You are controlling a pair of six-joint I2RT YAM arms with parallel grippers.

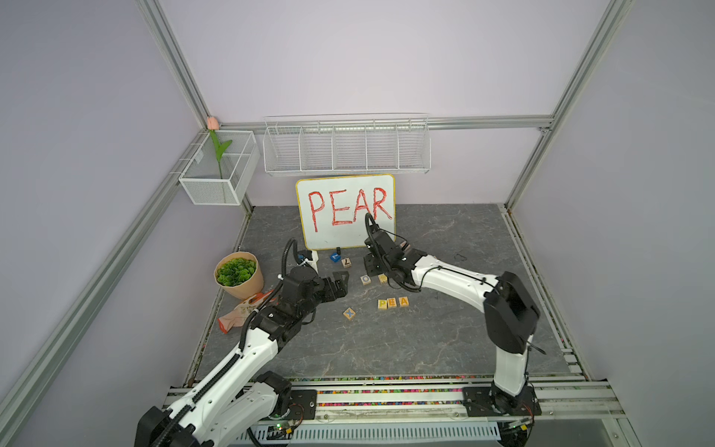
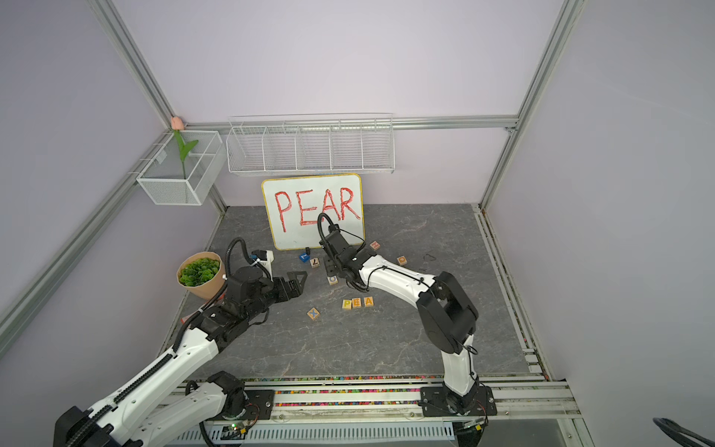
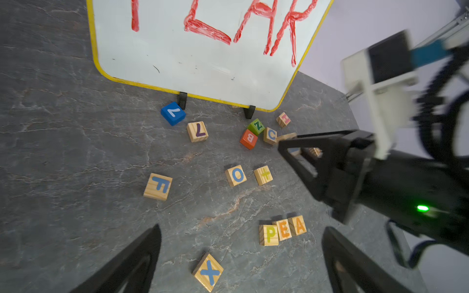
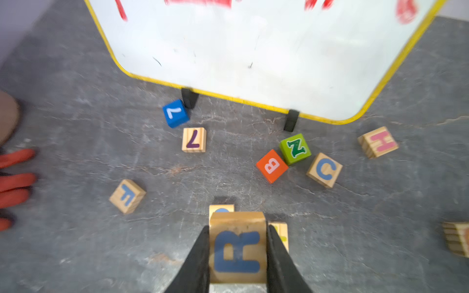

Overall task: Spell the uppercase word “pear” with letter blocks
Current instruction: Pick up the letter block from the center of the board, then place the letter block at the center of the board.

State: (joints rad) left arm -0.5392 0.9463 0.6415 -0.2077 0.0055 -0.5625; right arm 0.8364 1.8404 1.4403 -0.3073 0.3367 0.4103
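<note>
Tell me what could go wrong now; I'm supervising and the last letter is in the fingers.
1. The R block in the right gripper shows its letter turned sideways against the whiteboard writing, so it may land rotated.
2. The PEA row sits tight; setting R beside its A block could nudge it.
3. The O block lies just under the held block; a low sweep might knock it.

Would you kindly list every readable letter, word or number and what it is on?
"PEAR": whiteboard
"P", "E", "A": row of blocks
"R": held block, right gripper
"7": blue cube
"7": loose block
"B": orange cube
"N": green cube
"C": loose block
"H": loose block
"O": loose block
"F": loose block
"X": loose block
Yellow mark, neighbouring block: unclear
</note>
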